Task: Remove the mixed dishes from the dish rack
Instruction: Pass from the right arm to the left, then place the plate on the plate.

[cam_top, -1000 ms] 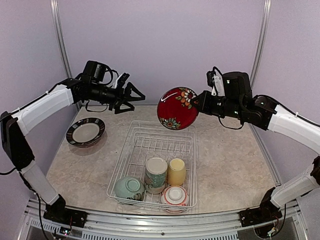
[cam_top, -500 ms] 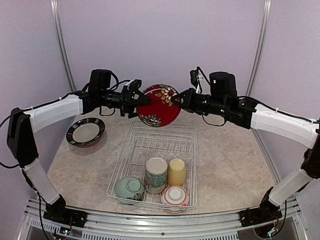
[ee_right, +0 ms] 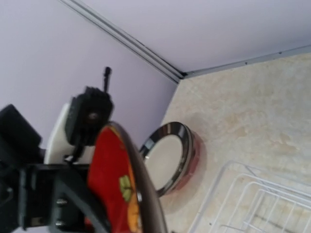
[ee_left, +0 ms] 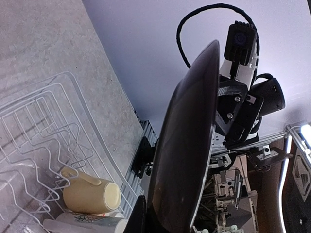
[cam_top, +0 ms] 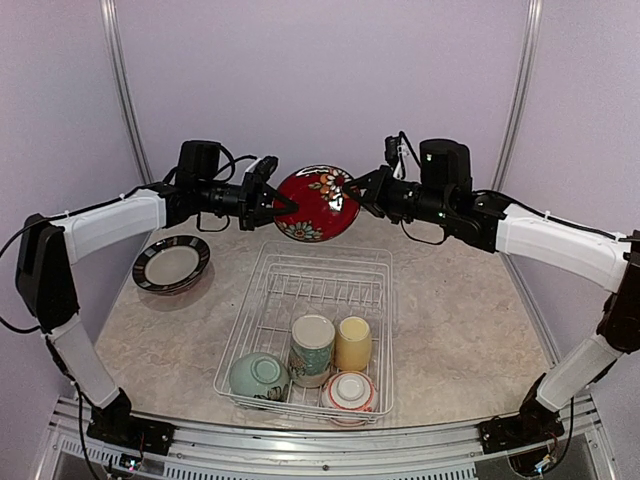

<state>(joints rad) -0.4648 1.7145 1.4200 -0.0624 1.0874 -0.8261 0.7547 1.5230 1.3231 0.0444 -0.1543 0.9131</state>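
While the dark-rimmed plate (cam_top: 171, 264) is lying flat on the table (cam_top: 450, 310) off to the left, well apart from the rack (cam_top: 320, 285), the left gripper (cam_top: 278, 203) is reaching in toward the middle, pinching the left rim of the red plate (cam_top: 318, 203). That plate is hanging tilted in the air above the rack's far end, its floral face showing toward the near side. On its other side the right gripper (cam_top: 356, 192) is clamping the right rim, so both arms are gripping the one plate between them. Down in the rack's near end, the green bowl (cam_top: 258, 375) is sitting at the left corner. The mug (cam_top: 312, 348) is standing just beside it, and the yellow cup (cam_top: 353, 343) is standing next to the mug. The red-and-white bowl (cam_top: 350, 390) is resting bottom up in front of the cup.
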